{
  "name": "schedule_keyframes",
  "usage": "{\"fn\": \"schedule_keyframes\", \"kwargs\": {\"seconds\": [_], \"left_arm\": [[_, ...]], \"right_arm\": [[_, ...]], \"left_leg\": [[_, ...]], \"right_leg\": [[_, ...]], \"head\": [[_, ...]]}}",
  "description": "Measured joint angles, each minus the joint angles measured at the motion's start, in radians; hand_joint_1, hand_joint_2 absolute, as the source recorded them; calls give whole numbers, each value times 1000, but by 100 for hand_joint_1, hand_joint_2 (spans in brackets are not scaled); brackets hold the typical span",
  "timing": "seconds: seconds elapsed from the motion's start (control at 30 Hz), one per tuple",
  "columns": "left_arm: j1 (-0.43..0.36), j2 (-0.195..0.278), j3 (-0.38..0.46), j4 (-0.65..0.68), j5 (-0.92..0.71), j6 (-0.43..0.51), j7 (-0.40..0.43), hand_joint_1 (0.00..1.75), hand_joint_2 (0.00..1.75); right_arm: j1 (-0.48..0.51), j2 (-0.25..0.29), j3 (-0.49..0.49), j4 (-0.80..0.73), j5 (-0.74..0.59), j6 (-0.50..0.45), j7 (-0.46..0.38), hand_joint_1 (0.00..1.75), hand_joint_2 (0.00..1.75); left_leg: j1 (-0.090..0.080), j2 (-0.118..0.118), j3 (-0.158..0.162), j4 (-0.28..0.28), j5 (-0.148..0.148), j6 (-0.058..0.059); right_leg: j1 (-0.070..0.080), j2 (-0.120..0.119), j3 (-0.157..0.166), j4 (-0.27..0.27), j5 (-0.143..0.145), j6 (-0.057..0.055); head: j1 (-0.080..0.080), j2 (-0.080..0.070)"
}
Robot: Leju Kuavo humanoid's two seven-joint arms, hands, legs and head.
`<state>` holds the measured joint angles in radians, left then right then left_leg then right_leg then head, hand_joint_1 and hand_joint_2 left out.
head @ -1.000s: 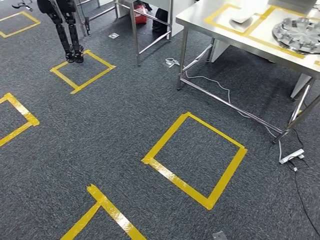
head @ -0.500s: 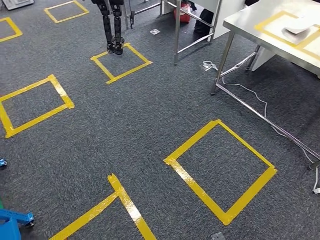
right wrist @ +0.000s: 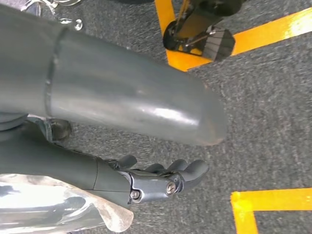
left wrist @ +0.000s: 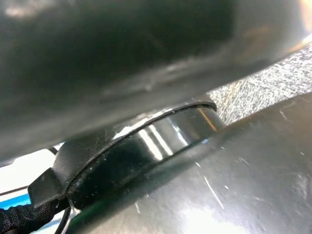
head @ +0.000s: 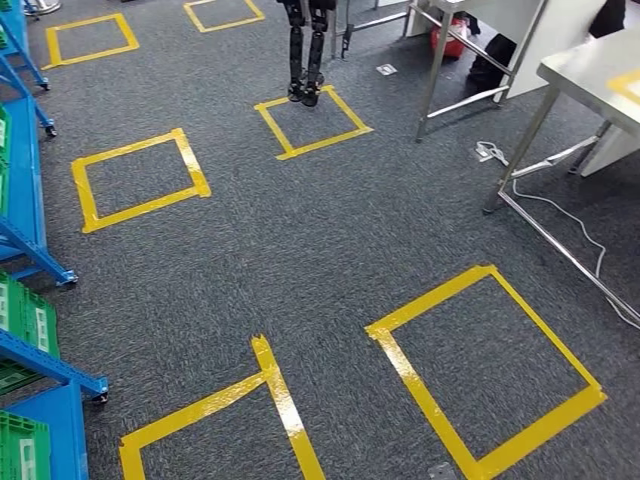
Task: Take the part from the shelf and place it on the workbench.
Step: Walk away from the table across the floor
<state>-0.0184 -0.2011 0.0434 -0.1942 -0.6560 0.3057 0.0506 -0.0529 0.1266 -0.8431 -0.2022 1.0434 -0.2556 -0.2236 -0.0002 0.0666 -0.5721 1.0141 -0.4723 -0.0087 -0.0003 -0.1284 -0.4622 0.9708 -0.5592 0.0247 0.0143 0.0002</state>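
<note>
- Fingers (right wrist: 191,170) of the right hand (right wrist: 147,183): loose, gently curved, nothing between them, hanging over grey carpet (right wrist: 264,126) beside the thick thumb (right wrist: 128,107). Arm down at the side, which suits walking rather than reaching.
- Left hand (left wrist: 110,58): just a dark blur against the lens, so I cannot tell whether its fingers are slack or clenched.
- The part: neither hand carries it. I'd judge it's waiting on the blue shelf (head: 30,200) at the left, perhaps in one of the green crates (head: 26,320), though no part can be made out there.
- The workbench (head: 596,75) sits far right, well apart from the shelf.
- Yellow tape squares (head: 490,370) mark the floor, likely standing spots; another robot's legs (head: 306,60) stand at the edge of a far one.
- Stage, as I read it: pickup not yet begun.
</note>
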Motion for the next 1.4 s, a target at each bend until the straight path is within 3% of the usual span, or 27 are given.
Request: {"fn": "schedule_keyframes", "kwargs": {"seconds": [0.03, 0.1, 0.17, 0.23, 0.27, 0.3, 0.37, 0.43, 0.5, 0.6, 0.67, 0.83, 1.0, 1.4], "left_arm": [[1, 0, 1, 0, 0, 0, 0, 0, 0], [2, 0, 2, 0, 1, 0, 0, 0, 0], [0, -1, 3, 0, 2, 1, 0, 0, 0], [-1, -2, 4, 0, 2, 1, 0, 0, 0], [-1, -2, 5, 0, 2, 1, -1, 0, 0], [0, -2, 5, 0, 2, 1, -1, 0, 0], [0, -2, 6, 0, 3, 2, -1, 0, 0], [0, -3, 6, 0, 3, 2, -3, 0, 0], [1, -2, 7, 0, 3, 2, -7, 0, 0], [2, 0, 7, 0, 3, 1, -14, 0, 0], [2, 0, 7, 0, 3, -1, -15, 0, 0], [1, 0, 7, 0, 3, -2, -15, 0, 0], [1, 0, 7, 0, 3, -2, -17, 0, 0], [1, -1, 8, 0, 8, 0, -32, 0, 0]], "right_arm": [[-2, 0, 0, 0, 0, 0, 0, 0, 0], [-5, 0, 0, 0, 1, 0, 0, 0, 0], [-3, 0, 0, 0, 1, 0, -1, 0, 0], [2, 0, 0, 0, 2, 0, 0, 0, 0], [5, 0, 0, 0, 2, 0, 0, 0, 0], [5, 0, 0, 0, 1, 0, 0, 0, 0], [3, 0, 0, 0, 0, 0, -2, 0, 0], [0, 0, 0, 0, -4, 3, -4, 0, 0], [-1, 0, 0, 0, -12, 13, -8, 0, 0], [3, 0, -2, 0, -25, 33, -12, 0, 0], [2, 0, -2, 0, -30, 41, -12, 0, 0], [0, 0, -3, 0, -35, 48, -12, 0, 0], [0, 0, -4, 0, -35, 51, -12, 0, 0], [0, 0, -11, 0, -34, 61, -1, 0, 0]], "left_leg": [[0, -11, -1, -1, 0, 8], [2, -34, -1, -5, 4, 22], [4, -58, -2, -7, 5, 32], [3, -84, -2, -6, 4, 37], [2, -97, -1, -6, 4, 37], [2, -109, 1, -6, 4, 37], [3, -128, 5, -4, 1, 34], [0, -140, 3, 2, -3, 27], [-4, -145, -4, 9, -4, 28], [-4, -145, -4, 5, 0, 40], [-3, -144, -2, 1, 1, 39], [0, -144, 0, -3, 3, 34], [2, -144, 0, -5, 2, 13], [-1, -144, 0, -1, 1, 11]], "right_leg": [[-1, -7, 6, -2, -3, 4], [-7, 31, -1, 29, -31, 12], [-11, 97, -58, 147, -94, 15], [-11, 123, -132, 286, -141, 15], [-11, 126, -154, 314, -136, 15], [-11, 127, -158, 301, -109, 13], [-13, 135, -121, 176, -20, 11], [-15, 152, -80, 66, 31, 10], [-16, 162, -69, 37, 33, 11], [-15, 162, -68, 34, 34, 12], [-13, 162, -67, 35, 34, 9], [-9, 161, -67, 36, 32, 0], [-8, 161, -67, 37, 31, -1], [-11, 161, -65, 36, 32, -1]], "head": [[2, 0], [6, 0], [10, 0], [12, 0], [12, 0], [12, 0], [13, 0], [15, 0], [14, 0], [12, 0], [12, 0], [12, 0], [13, 0], [13, 0]]}}
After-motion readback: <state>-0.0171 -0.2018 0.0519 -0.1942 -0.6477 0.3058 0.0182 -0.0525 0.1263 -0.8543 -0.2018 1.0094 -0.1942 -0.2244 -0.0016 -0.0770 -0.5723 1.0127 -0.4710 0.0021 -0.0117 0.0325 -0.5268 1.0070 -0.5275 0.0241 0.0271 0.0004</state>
